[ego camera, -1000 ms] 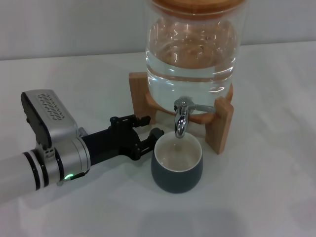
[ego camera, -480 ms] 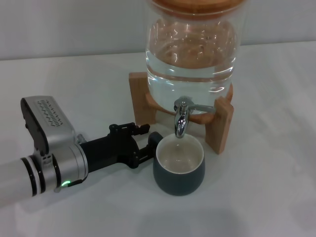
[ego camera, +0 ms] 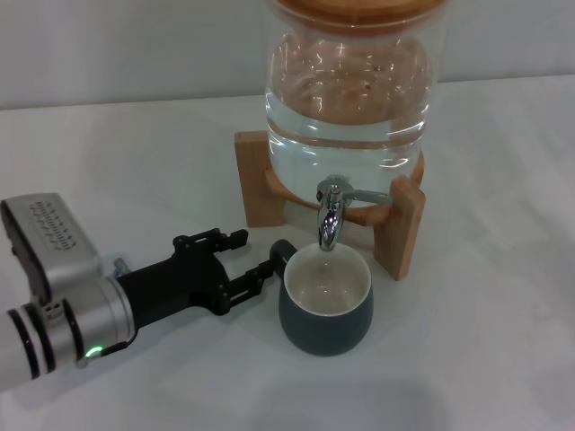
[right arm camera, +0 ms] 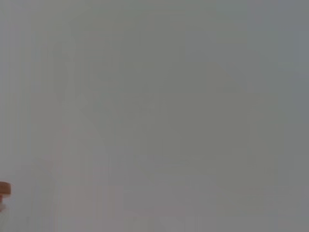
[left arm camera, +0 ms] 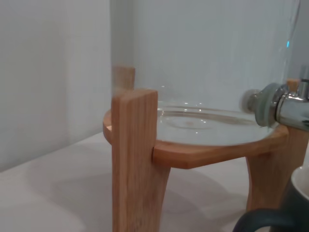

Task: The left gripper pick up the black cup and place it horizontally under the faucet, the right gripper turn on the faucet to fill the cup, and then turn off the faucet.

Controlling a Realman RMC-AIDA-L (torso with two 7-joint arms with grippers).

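Under the faucet (ego camera: 329, 218) stands the upright, cream-lined black cup (ego camera: 324, 303); left tool (ego camera: 250, 262) gapes empty.

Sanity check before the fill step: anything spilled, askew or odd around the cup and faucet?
Nothing stands out. The black cup sits upright under the faucet, with no water on the table. The left claw is open beside the cup's handle, apart from it. The right claw is out of view.
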